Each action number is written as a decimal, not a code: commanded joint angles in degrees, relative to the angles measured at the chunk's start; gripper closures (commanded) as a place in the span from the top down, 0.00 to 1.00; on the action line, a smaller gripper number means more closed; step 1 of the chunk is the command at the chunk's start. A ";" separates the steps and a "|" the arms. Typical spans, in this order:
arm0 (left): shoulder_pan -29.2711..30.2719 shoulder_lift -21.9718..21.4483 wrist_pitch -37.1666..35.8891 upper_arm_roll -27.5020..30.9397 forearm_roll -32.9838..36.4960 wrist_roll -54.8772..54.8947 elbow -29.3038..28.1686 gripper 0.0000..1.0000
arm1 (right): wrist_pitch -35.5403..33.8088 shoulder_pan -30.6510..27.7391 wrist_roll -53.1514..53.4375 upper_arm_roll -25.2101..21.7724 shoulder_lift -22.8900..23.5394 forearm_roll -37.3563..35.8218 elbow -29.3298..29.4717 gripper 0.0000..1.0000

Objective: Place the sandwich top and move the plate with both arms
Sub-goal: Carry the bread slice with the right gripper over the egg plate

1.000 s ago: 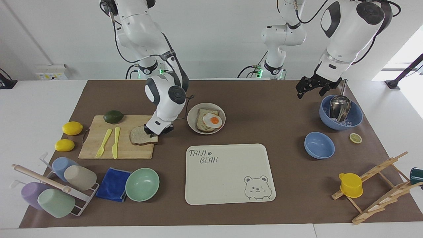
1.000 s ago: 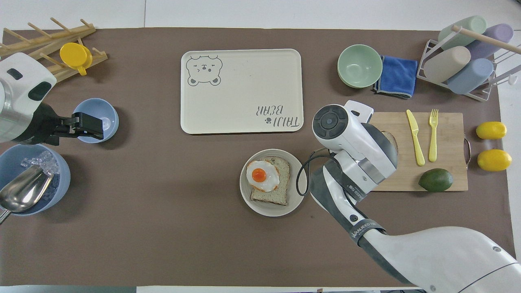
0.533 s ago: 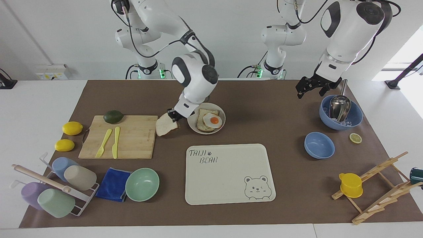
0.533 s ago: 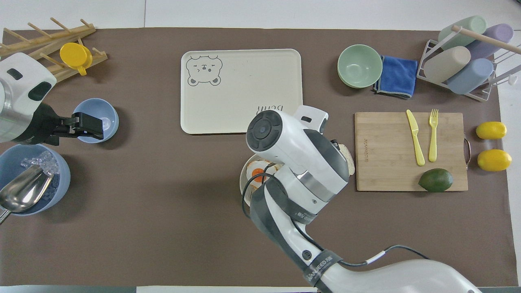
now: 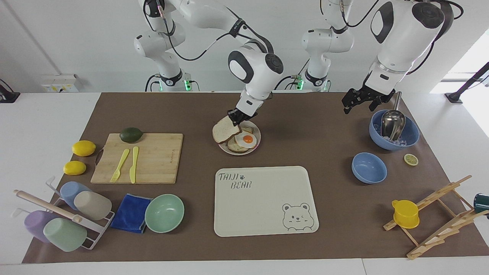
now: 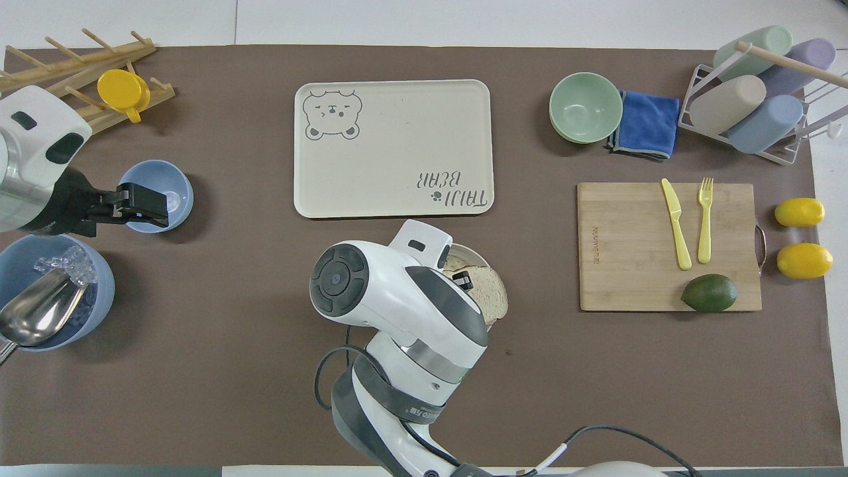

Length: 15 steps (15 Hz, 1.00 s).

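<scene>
My right gripper is shut on one edge of the sandwich top, a plain light-brown bread slice that hangs tilted over the plate. On this small round beige plate lies a bread slice topped with a fried egg. In the overhead view my right arm hides most of the plate, and only part of the sandwich top shows past the gripper. My left gripper waits open in the air beside the large blue bowl.
A cream bear tray lies farther from the robots than the plate. Toward the right arm's end are a cutting board with yellow knife and fork, an avocado, two lemons, a mint bowl and a cup rack. A small blue bowl and wooden rack sit toward the left arm's end.
My right gripper has lifted the sandwich top off the cutting board and carried it toward the left arm's end, to above the plate. The left arm has not moved.
</scene>
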 commanded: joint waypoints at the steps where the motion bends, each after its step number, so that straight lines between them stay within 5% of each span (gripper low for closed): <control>1: 0.49 -0.52 -0.35 -0.05 -0.32 -0.13 -0.26 1.00 | 4.78 -0.78 0.53 0.17 -0.70 3.80 -2.58 0.00; 14: 0.05 -1.48 1.66 -0.22 -0.32 -0.65 -2.45 1.00 | 12.70 -0.52 3.78 0.17 -0.78 7.59 -5.04 0.00; 15: -0.04 -1.74 2.80 -0.22 -0.32 -0.57 -3.24 1.00 | 13.05 -0.52 4.13 0.17 -0.79 8.29 -5.13 0.06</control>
